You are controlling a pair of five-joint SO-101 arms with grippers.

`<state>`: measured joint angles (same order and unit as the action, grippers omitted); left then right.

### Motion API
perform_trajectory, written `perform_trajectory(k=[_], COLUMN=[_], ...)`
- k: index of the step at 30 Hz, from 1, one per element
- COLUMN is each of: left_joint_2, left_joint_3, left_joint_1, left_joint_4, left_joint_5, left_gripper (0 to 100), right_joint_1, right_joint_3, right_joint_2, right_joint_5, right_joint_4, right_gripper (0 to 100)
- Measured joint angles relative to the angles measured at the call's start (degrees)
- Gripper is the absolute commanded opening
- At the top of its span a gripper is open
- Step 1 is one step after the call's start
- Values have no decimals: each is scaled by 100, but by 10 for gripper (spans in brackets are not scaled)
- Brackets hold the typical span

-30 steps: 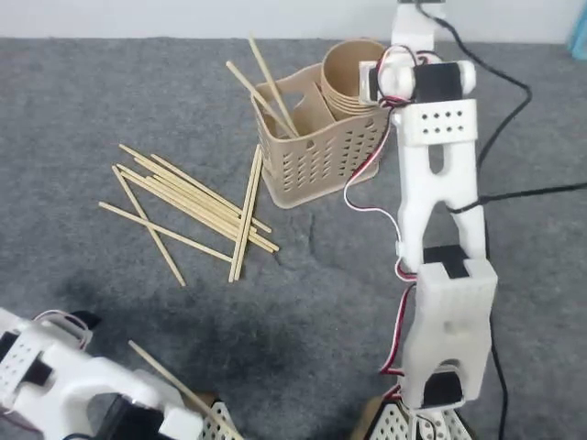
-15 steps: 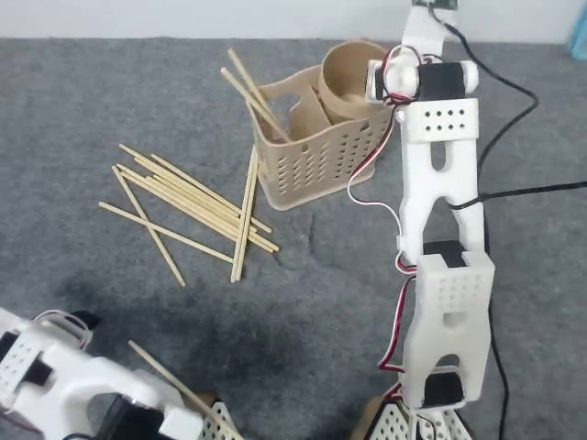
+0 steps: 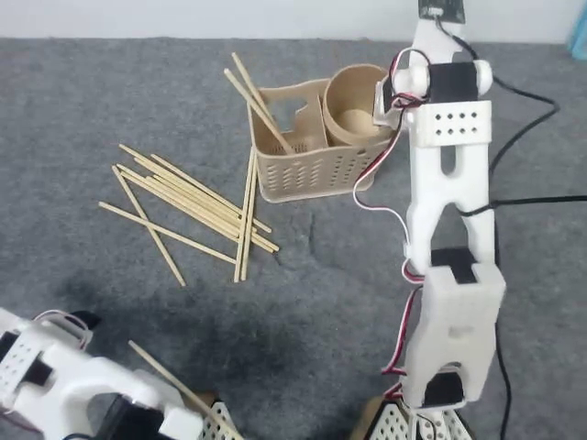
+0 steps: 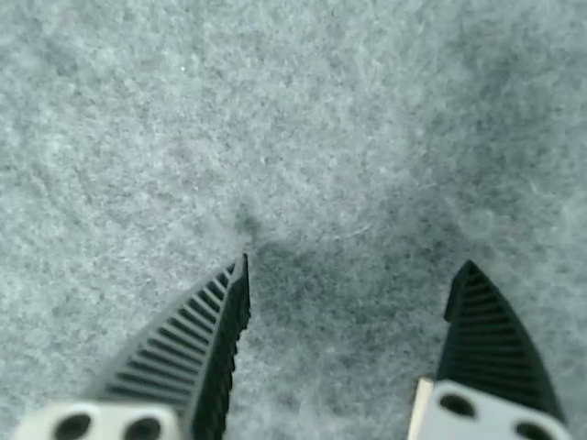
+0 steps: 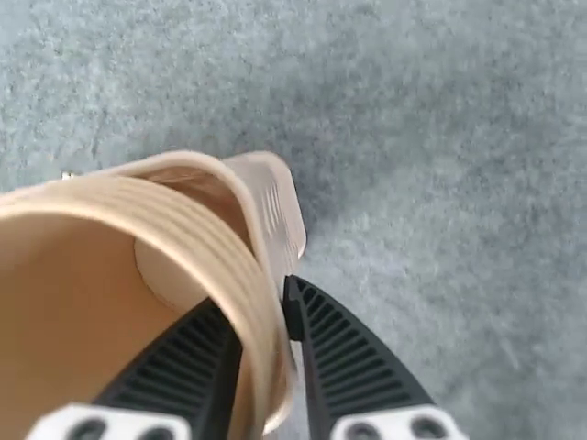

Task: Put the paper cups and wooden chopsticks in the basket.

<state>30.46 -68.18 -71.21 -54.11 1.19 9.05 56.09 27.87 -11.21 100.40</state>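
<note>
A stack of brown paper cups (image 3: 353, 103) stands in the right half of the beige perforated basket (image 3: 307, 165). My right gripper (image 5: 261, 302) is shut on the cups' ribbed rim (image 5: 211, 247), one finger inside and one outside, with the basket's wall (image 5: 275, 206) just beyond. From above, that gripper (image 3: 381, 103) sits at the cups' right edge. Two wooden chopsticks (image 3: 257, 96) lean in the basket's left half. Several more chopsticks (image 3: 188, 202) lie scattered on the grey mat left of the basket. My left gripper (image 4: 356, 266) is open over bare mat.
The left arm's white body (image 3: 73, 385) sits at the near left corner, with one chopstick (image 3: 170, 376) lying beside it. The right arm (image 3: 449, 229) stretches along the right side, trailing black cables (image 3: 532, 96). Grey mat (image 3: 303, 293) covers the table.
The basket has swung from tilted to level and squared up. The right gripper and the cups have shifted slightly right and nearer. The left arm has not moved.
</note>
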Motion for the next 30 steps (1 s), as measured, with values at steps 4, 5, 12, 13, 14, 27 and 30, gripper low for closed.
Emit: perform_trajectory(k=[4, 5, 12, 13, 14, 27, 30], left_joint_2=[0, 0, 0, 0, 0, 0, 0], left_joint_3=[0, 0, 0, 0, 0, 0, 0], left_joint_1=[0, 0, 0, 0, 0, 0, 0], left_joint_4=[0, 0, 0, 0, 0, 0, 0], left_joint_5=[0, 0, 0, 0, 0, 0, 0], left_gripper=[327, 327, 327, 327, 327, 327, 327], right_joint_1=[44, 62, 149, 149, 149, 79, 114], right_joint_3=[-897, -1099, -1442, -1442, -1442, -1442, -1433], right_joint_2=[-747, -905, -1354, -1363, -1363, -1371, -1371], right_joint_5=[105, 132, 202, 220, 229, 220, 220], right_joint_4=[18, 26, 26, 26, 26, 26, 26], right_gripper=[5, 5, 5, 5, 5, 238, 219])
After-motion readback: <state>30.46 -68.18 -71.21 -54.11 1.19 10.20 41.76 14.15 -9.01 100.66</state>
